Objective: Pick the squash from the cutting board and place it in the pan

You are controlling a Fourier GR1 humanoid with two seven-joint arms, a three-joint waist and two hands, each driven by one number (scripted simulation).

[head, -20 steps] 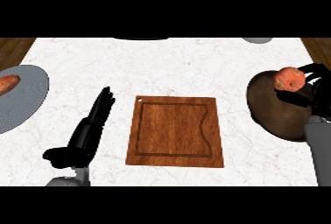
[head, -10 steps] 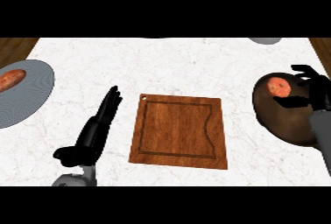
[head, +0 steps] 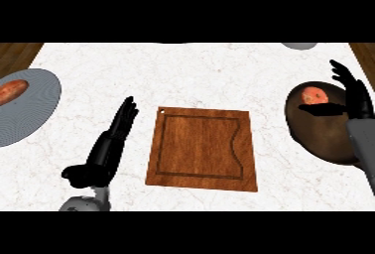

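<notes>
The orange-red squash (head: 316, 95) lies in the dark brown pan (head: 322, 134) at the right edge of the counter. My right hand (head: 354, 96) is open just right of the squash, fingers straight and pointing away, thumb stretched across the pan below the squash. The wooden cutting board (head: 201, 148) in the middle has nothing on it. My left hand (head: 110, 144) rests open on the counter beside the board's left edge, fingers straight.
A grey plate (head: 33, 111) at the far left holds an orange-red food item (head: 10, 91). A grey object (head: 300, 45) shows partly at the top right. Wooden floor shows past the counter's far corners.
My right hand has let go of the squash, which now lies in the pan, and the fingers have straightened. The view has shifted slightly; the left hand stays put.
</notes>
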